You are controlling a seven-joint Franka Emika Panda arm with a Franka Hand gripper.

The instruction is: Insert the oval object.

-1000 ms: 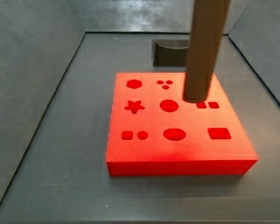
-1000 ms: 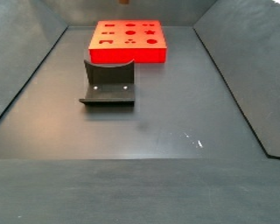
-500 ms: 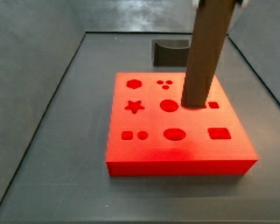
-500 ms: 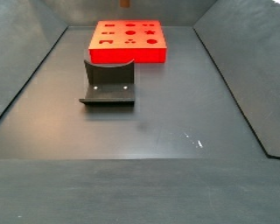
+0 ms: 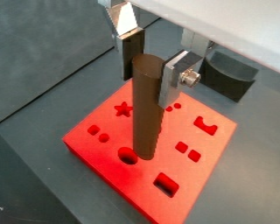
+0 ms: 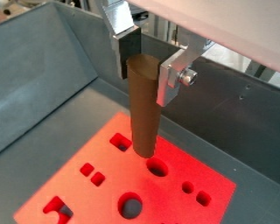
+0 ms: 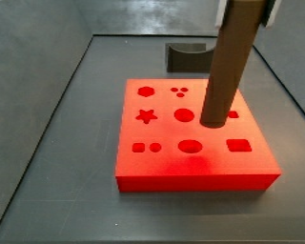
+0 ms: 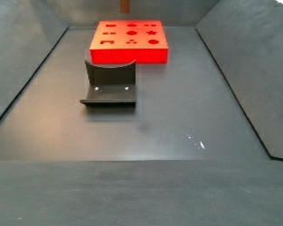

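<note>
The gripper (image 5: 152, 66) is shut on the top of the oval object (image 5: 146, 114), a long brown peg that hangs upright over the red block (image 5: 101, 153). The gripper and peg also show in a wrist view (image 6: 149, 66), with the peg (image 6: 143, 109) over the block (image 6: 101, 157). In a side view the peg (image 7: 229, 67) ends just above the block (image 7: 193, 172), beside the round hole (image 7: 183, 115) and behind the oval hole (image 7: 191, 146). I cannot tell whether its tip touches the block. In a side view the block (image 8: 130, 55) lies at the far end; the gripper is out of view there.
The fixture (image 8: 110, 84) stands on the dark floor behind the block; it also shows in a side view (image 7: 187, 57) and in a wrist view (image 5: 230, 74). Grey walls (image 7: 41, 57) slope up round the floor.
The gripper has lowered the peg: its lower end has come down towards the block's top face, a little nearer the front holes.
</note>
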